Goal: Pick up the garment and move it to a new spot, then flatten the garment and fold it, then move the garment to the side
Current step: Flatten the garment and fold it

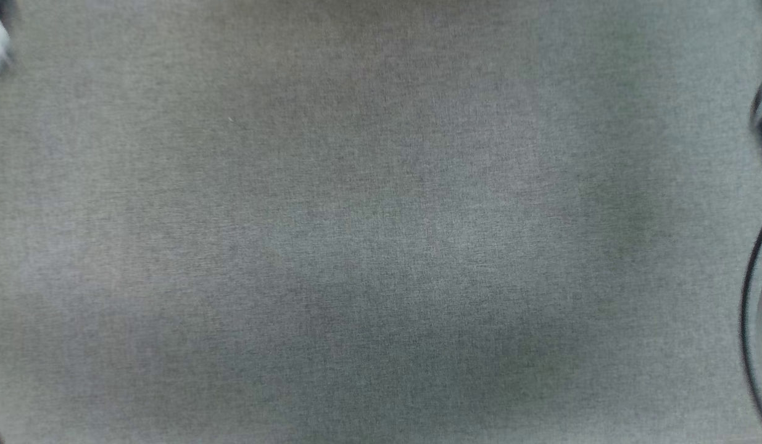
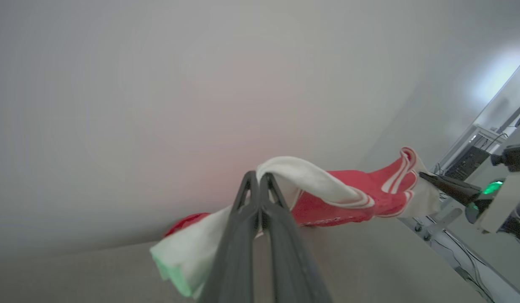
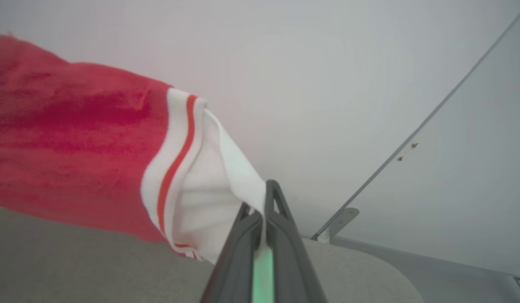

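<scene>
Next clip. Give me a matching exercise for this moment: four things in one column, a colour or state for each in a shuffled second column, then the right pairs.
Things
1. left hand and right hand
2. shirt body
3. sleeve trim
4. table

Colours and states
A. grey woven surface
B. each shut on a white sleeve
C. red, strung between the two hands
D. red and white stripes

Pairs: 1-B, 2-C, 3-D, 4-A
</scene>
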Controlling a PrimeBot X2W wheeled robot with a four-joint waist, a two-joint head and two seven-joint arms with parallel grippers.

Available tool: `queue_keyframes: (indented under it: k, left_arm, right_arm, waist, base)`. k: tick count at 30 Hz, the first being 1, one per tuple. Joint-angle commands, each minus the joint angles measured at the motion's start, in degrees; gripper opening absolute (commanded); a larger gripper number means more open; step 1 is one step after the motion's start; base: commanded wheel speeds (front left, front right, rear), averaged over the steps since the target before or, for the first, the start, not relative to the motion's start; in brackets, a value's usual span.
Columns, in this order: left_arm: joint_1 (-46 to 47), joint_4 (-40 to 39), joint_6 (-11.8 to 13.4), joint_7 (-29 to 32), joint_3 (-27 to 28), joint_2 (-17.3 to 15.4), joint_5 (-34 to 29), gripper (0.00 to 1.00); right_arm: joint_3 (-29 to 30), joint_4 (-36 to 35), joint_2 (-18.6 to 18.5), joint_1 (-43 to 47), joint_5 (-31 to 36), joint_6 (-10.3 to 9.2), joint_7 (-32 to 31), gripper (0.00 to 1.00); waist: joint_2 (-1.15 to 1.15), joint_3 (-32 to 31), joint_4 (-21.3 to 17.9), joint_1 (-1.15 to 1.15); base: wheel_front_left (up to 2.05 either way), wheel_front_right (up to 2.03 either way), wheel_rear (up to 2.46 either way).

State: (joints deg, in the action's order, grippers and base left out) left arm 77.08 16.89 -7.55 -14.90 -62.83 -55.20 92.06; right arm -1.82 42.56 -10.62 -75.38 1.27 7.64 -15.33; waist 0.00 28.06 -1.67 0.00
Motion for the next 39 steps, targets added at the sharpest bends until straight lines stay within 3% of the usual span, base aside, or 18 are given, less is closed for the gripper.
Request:
queue_keyframes:
  k: [1, 5, 9, 16, 21, 27, 33, 39]
  left_arm:
    - [-2.2, -1.4, 0.1, -0.3, 0.6, -0.7, 0.1, 0.00]
    - [-15.2, -9.2, 0.1, -0.3, 4.3, -2.7, 1.2, 0.00]
    - [-27.9, -16.4, 0.1, -0.3, 7.2, -3.4, -1.1, 0.00]
    - [-48.2, -24.6, 0.1, -0.3, 13.9, -3.3, -4.0, 0.00]
    - [-57.8, -28.5, 0.1, -0.3, 14.2, -5.1, -6.3, 0.00]
    - [-65.9, -32.1, 0.1, -0.3, 12.4, -8.1, -8.5, 0.00]
    - [-71.4, -35.2, 0.1, -0.3, 12.5, -10.3, -7.2, 0.00]
    - [-74.2, -35.8, 0.1, -0.3, 14.8, -10.0, -6.9, 0.00]
  right_arm:
    - [-1.3, -1.0, -0.7, 2.4, -2.0, -0.28, -0.3, 0.00]
    - [-9.4, -8.8, -4.8, 13.9, -12.0, -0.26, -3.0, 0.00]
    - [-14.3, -22.3, -11.7, 26.3, -21.5, -0.22, -7.0, 0.00]
    - [-13.4, -45.3, -21.2, 47.3, -32.8, -0.21, -12.5, 0.00]
    - [-10.9, -53.6, -26.2, 59.9, -37.6, -0.21, -15.7, 0.00]
    - [-7.2, -59.3, -28.1, 73.4, -43.0, -0.19, -20.2, 0.00]
    - [-2.3, -64.8, -26.9, 85.7, -47.1, -0.17, -25.8, 0.00]
    - [1.2, -69.2, -25.1, 90.3, -47.0, -0.17, -27.8, 0.00]
  waist:
    - [0.00, -0.8, 0.2, 0.00]
    - [0.00, -2.8, 0.8, 0.00]
    - [0.00, -4.7, 1.5, 0.00]
    - [0.00, -7.6, 2.7, 0.00]
    - [0.00, -8.8, 3.6, 0.00]
    - [0.00, -9.7, 4.8, 0.00]
    - [0.00, -9.7, 5.5, 0.00]
    - [0.00, -9.2, 5.7, 0.00]
  base:
    - [0.00, 0.00, 0.00]
    - [0.00, 0.00, 0.00]
    - [0.00, 0.00, 0.00]
    - [0.00, 0.00, 0.00]
    - [0.00, 0.00, 0.00]
    - [0.00, 0.00, 0.00]
    - [0.00, 0.00, 0.00]
    - [0.00, 0.00, 0.00]
